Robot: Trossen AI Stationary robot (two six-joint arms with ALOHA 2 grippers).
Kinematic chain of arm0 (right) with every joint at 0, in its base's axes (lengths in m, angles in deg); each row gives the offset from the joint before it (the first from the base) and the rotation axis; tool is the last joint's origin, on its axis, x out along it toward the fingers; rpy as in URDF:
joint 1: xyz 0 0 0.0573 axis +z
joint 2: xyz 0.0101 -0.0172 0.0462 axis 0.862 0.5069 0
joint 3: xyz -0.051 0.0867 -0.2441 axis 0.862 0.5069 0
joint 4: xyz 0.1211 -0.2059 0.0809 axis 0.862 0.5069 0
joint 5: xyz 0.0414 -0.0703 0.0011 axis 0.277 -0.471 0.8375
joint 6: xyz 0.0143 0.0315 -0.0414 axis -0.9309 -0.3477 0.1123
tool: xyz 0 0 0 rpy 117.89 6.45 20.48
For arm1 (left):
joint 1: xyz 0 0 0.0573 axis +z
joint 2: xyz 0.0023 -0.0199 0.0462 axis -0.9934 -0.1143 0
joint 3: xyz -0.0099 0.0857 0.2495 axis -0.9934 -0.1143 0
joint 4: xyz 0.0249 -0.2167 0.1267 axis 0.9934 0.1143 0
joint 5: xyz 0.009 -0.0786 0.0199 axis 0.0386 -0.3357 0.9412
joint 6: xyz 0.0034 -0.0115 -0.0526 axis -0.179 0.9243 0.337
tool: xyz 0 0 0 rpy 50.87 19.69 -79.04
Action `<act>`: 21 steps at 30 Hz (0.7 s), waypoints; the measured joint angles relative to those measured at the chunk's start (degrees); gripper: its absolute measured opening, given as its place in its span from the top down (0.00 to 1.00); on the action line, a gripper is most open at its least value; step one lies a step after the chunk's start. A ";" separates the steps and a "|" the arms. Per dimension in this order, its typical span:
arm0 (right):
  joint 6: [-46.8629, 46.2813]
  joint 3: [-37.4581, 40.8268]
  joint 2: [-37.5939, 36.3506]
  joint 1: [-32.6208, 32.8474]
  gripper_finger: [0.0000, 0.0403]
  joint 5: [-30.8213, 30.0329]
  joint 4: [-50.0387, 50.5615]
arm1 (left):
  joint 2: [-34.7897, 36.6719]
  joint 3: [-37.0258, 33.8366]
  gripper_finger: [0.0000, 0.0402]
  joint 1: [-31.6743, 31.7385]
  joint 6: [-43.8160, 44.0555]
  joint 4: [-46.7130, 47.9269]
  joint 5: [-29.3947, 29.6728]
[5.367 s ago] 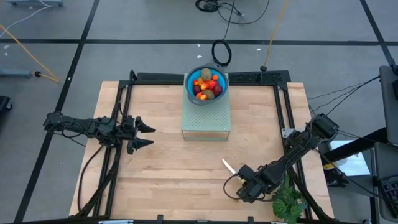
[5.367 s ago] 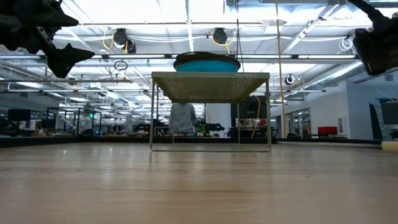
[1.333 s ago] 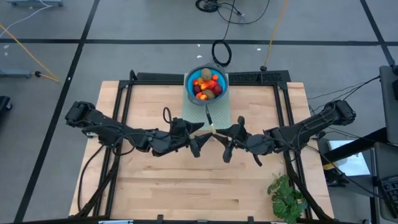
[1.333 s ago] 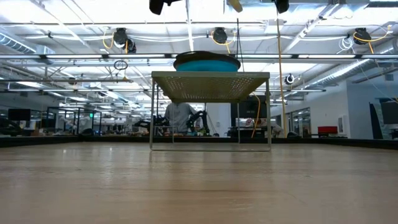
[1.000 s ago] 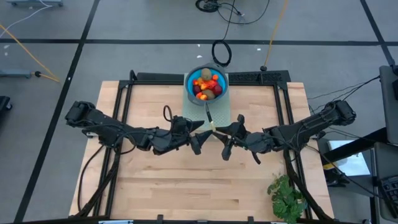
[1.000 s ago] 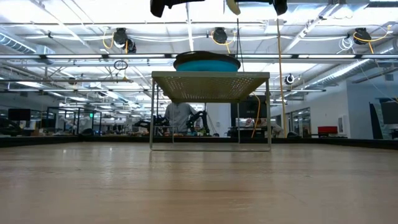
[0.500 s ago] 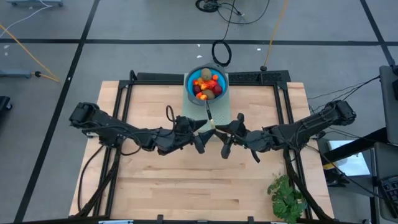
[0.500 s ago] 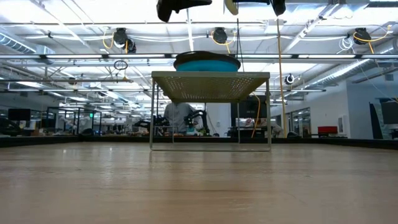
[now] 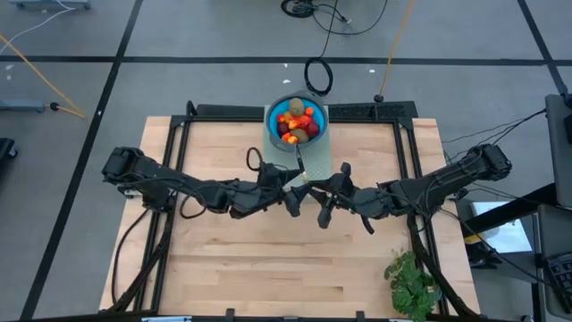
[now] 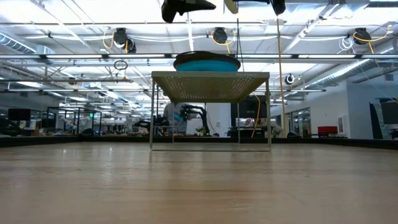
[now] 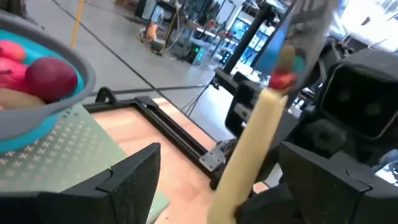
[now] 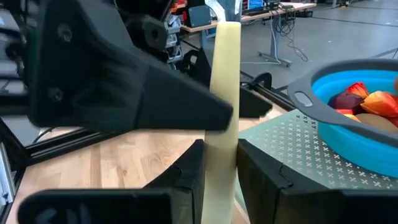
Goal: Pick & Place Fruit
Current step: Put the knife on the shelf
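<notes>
The fruit [image 9: 297,122], red, orange and brown-green pieces, lies in a blue bowl [image 9: 274,114] on a pale green stand [image 9: 275,175] at the table's far middle. My right gripper [image 9: 315,190] is shut on the long cream knife [image 9: 305,179], high over the stand's near part. My left gripper [image 9: 292,197] has come in from the left and is open. Its fingers [image 11: 130,180] stand on either side of the knife's handle [image 11: 249,155]; whether they touch it, I cannot tell. Both grippers show at the top of the low view, left gripper [image 10: 186,6], right gripper [image 10: 256,5]. My right gripper pinches the knife's cream handle [image 12: 222,155] between its two fingers [image 12: 189,171], coming level from the table's right side and lying across the handle. The knife is lifted clear above the stand, its dark blade [image 9: 300,163] pointing toward the bowl.
A green leafy bunch [image 9: 413,284] lies at the table's near right corner. The black frame [image 9: 183,134] runs along the left, far and right edges. Bare wood [image 9: 250,268] spreads over the near half. Cables [image 9: 317,76] lie on the floor beyond.
My left gripper has moved toward the table's right and slightly toward the far edge, closing in on the knife held by my right gripper until its fingers flank the handle. The knife has been lifted by my right gripper from the near right to over the stand; the fruit bowl has stayed where it was.
</notes>
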 joint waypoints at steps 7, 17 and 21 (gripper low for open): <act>1.16 0.00 0.00 -0.02 0.83 -0.02 -1.65 | 0.08 -0.03 0.19 0.00 0.21 0.53 0.00; 0.95 0.00 0.00 -0.02 0.83 -0.02 -1.81 | 0.08 -0.03 0.22 0.80 0.20 1.53 0.00; 0.85 0.00 0.00 -0.02 0.83 -0.02 -1.84 | 0.07 -0.03 0.33 1.05 -0.22 1.64 -0.46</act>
